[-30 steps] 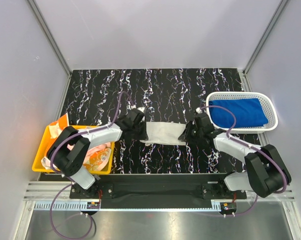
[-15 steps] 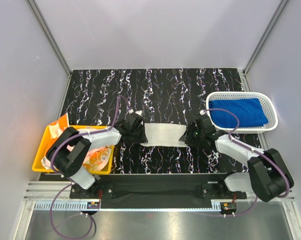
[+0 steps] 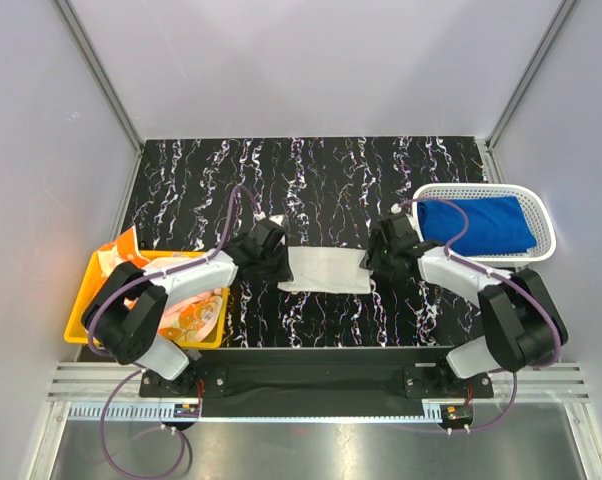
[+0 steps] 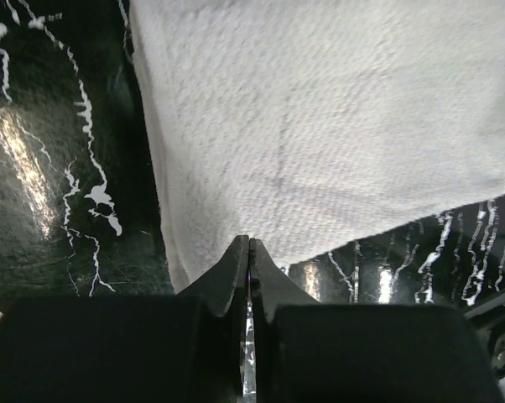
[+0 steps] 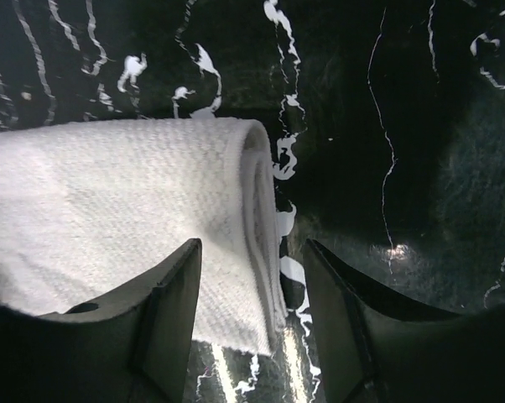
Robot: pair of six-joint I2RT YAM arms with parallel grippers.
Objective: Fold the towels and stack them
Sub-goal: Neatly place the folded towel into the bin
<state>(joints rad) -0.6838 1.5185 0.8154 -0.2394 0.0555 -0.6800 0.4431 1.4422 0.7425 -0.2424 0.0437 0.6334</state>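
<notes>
Lying folded – off-white towel (image 3: 326,270) (right gripper (image 5: 251,245) parted).

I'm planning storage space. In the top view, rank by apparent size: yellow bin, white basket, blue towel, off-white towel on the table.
Largest: yellow bin and white basket, about alike; the left arm hides part of the bin.
Next: blue towel.
Smallest: off-white towel.
</notes>
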